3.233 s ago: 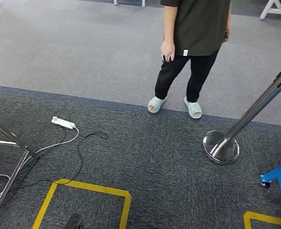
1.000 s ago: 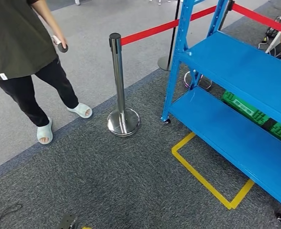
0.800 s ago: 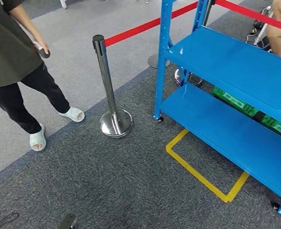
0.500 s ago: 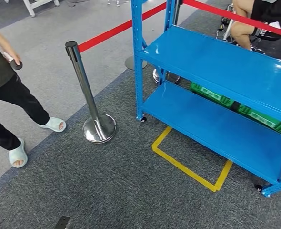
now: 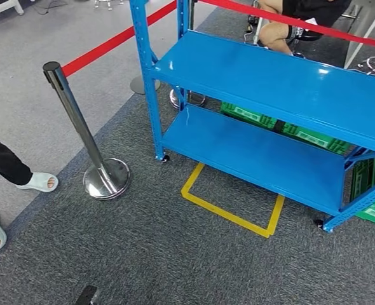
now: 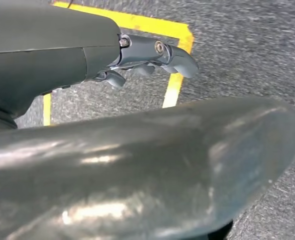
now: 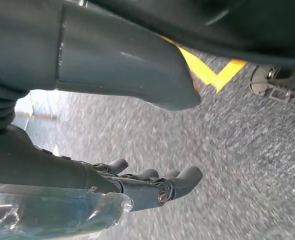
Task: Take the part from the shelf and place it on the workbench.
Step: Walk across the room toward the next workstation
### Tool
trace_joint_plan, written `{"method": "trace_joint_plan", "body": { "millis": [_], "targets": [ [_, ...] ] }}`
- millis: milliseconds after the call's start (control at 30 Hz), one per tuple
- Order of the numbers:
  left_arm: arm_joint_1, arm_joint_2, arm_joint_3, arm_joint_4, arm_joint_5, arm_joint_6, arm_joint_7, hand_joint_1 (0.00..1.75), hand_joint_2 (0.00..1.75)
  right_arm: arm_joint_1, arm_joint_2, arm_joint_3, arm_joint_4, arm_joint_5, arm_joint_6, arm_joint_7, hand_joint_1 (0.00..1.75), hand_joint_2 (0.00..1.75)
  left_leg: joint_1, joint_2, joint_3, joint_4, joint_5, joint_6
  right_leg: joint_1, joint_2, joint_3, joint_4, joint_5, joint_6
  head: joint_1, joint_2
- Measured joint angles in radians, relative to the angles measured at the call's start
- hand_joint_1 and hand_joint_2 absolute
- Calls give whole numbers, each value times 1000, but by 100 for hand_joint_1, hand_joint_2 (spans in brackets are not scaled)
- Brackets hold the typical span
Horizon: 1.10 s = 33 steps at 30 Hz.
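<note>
Blue shelf [image 5: 272, 82] ahead, part unseen | left hand [image 6: 153, 57] fingers loose, holding nothing | right hand [image 7: 153, 185] likewise

Camera: the whole head view swings round; this is the robot turning, not the things moving.
Shelf: the blue shelf [image 5: 272, 82] fills the right and middle of the view now, both boards showing; 3.2 s ago only one blue corner showed at the right edge.
Person: the standing person, once central, now shows as legs and slippers [image 5: 13, 184] at the left edge.
Post: the chrome post [image 5: 87, 136] sits left of centre instead of right.
Power strip: gone from view.
Green crates: green crates [image 5: 291, 130] show behind the shelf.
</note>
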Motion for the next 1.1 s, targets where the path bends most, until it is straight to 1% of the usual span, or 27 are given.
{"method": "trace_joint_plan", "body": {
  "millis": [33, 100, 133, 167, 200, 233, 267, 300, 333, 367, 400, 433, 467, 500, 533, 567, 633, 667, 700, 767, 800, 833, 867, 900, 1000, 1033, 1100],
  "targets": [
    [0, 2, 0, 0, 0, 9, -3, 0, 0, -1, 0, -12, 0, -39, 12, -9, 0, 0, -3, 10, 3, 1, -3, -5, 2, -11, 15, -28, 7, -5, -1, 0],
    [-1, 4, 0, 0, 1, 30, -11, 0, 0, 0, 0, -47, 0, -101, 28, -28, 0, 0, -4, 30, 9, -1, -4, -15, 5, 8, 14, -35, 9, -17, -2, 0],
    [-2, 5, 0, 0, 0, 39, -14, 0, 0, 3, 0, -63, 0, -110, 28, -33, 0, 0, -2, 28, 11, -1, -7, -21, 4, 20, 14, -36, 10, -23, -2, 0],
    [-3, 6, 0, 0, -2, 44, -18, 0, 0, 4, 0, -73, 0, -105, 24, -34, 0, 0, 0, 12, 9, 9, -17, -27, 2, 32, 14, -38, 13, -29, -3, 0],
    [-3, 6, 0, 0, -4, 46, -23, 0, 0, 4, 0, -79, 0, -98, 18, -34, 0, 0, 2, -13, -2, 36, -37, -32, -1, 44, 14, -40, 15, -35, -4, 0],
    [-3, 6, 0, 0, -7, 45, -27, 0, 0, 3, 0, -81, 0, -96, 14, -35, 0, 0, 4, -43, -24, 85, -66, -36, -4, 56, 14, -41, 18, -39, -6, 0],
    [-1, 5, 0, 0, -11, 42, -31, 0, 0, 1, 0, -86, 0, -104, 15, -38, 0, 0, 4, -65, -56, 149, -98, -37, -5, 70, 12, -41, 19, -42, -7, 0],
    [2, 4, 0, 0, -14, 40, -33, 0, 0, -1, -1, -94, 0, -116, 19, -43, 0, 0, 4, -75, -90, 215, -124, -38, -5, 84, 11, -41, 20, -44, -8, 0],
    [4, 3, 0, 0, -17, 40, -33, 0, 0, 0, -1, -102, 0, -127, 25, -47, 0, 0, 4, -80, -117, 261, -133, -38, -5, 100, 11, -41, 20, -44, -8, 0],
    [5, 2, 0, 0, -19, 40, -34, 0, 0, 2, -1, -110, 0, -134, 32, -50, 0, 0, 4, -84, -129, 275, -123, -36, -5, 116, 10, -41, 21, -44, -8, 0],
    [6, 2, 0, 0, -20, 41, -34, 0, 0, 3, -1, -115, 0, -137, 35, -51, 0, 0, 5, -89, -123, 251, -95, -35, -6, 133, 11, -41, 22, -42, -8, 0],
    [6, 2, 0, 0, -20, 41, -34, 0, 0, 5, -1, -119, 0, -139, 38, -52, 0, 0, 5, -99, -101, 198, -56, -33, -8, 148, 11, -41, 23, -40, -9, 0],
    [6, 2, 0, 0, -20, 42, -34, 0, 0, 5, -1, -122, 0, -140, 38, -53, 0, 0, 8, -123, -72, 133, -22, -31, -9, 163, 10, -41, 24, -37, -9, 0],
    [5, 1, 0, 0, -20, 42, -34, 0, 0, 3, -1, -125, 0, -141, 39, -54, 0, 0, 11, -146, -45, 71, 0, -30, -8, 177, 7, -38, 25, -33, -9, 0],
    [4, 1, 0, 0, -20, 43, -35, 0, 0, 2, -1, -127, 0, -142, 39, -54, 0, 0, 13, -164, -27, 30, 9, -29, -8, 190, 4, -38, 26, -27, -9, 0],
    [3, 1, 0, 0, -20, 43, -35, 0, 0, 3, -1, -128, 0, -142, 39, -55, 0, 0, 14, -174, -18, 8, 8, -26, -9, 202, 0, -40, 28, -20, -10, 0],
    [1, -1, 0, 0, -20, 43, -35, 0, 0, 10, -1, -132, 0, -142, 39, -55, 0, 0, 13, -155, -13, -2, 9, -13, -11, 219, -8, -47, 34, -6, -10, 0],
    [0, -2, 0, 0, -20, 43, -36, 0, 0, 13, -1, -133, 0, -142, 39, -55, 0, 0, 14, -143, -12, -6, 12, -5, -10, 202, -13, -42, 29, 0, -8, 0],
    [1, -3, 0, 0, -20, 44, -36, 0, 0, 15, -2, -134, 0, -142, 39, -55, 0, 0, 14, -130, -11, -9, 15, 2, -9, 173, -25, -21, 14, 4, -4, 0],
    [4, -2, 0, 0, -21, 49, -36, 0, 0, 12, -2, -137, 0, -138, 38, -53, 0, 0, 11, -100, -10, -12, 15, 11, -5, 100, -75, 85, -50, 8, 4, 0],
    [7, -1, 0, 0, -22, 54, -36, 0, 0, 9, -2, -138, 0, -133, 35, -50, 0, 0, 8, -83, -10, -12, 14, 13, -6, 82, -105, 151, -83, 10, 5, 0],
    [8, -1, 0, 0, -23, 58, -35, 0, 0, 8, -2, -139, 0, -129, 31, -47, 0, 0, 5, -67, -9, -12, 12, 14, -7, 73, -127, 202, -103, 11, 5, 0],
    [8, -1, 0, 0, -24, 61, -34, 0, 0, 7, -1, -138, 0, -126, 27, -44, 0, 0, 4, -52, -8, -12, 11, 14, -7, 69, -132, 220, -104, 12, 5, 0],
    [7, -1, 0, 0, -25, 63, -32, 0, 0, 8, -1, -138, 0, -127, 22, -41, 0, 0, 3, -38, -6, -12, 9, 14, -7, 65, -115, 197, -86, 12, 5, 0],
    [5, -3, 0, 0, -32, 64, -26, 0, 0, 7, -2, -134, 0, -100, -20, -17, 0, 0, 1, -8, 5, -11, 0, 4, -5, 29, -1, 6, -8, 5, 4, 0],
    [4, -4, 0, 0, -35, 64, -22, 0, 0, 6, -2, -127, 0, -81, -43, -2, 0, 0, -1, -3, 8, -11, -2, -2, -3, 21, 23, -34, 2, 1, 3, 0],
    [-3, -7, 0, 0, -47, 72, -5, 0, 0, 7, -2, -117, 0, -77, -62, 25, 0, 0, -3, 4, 14, -13, -2, -12, 1, 26, 33, -50, 5, -8, 1, 0]
  ]
}}
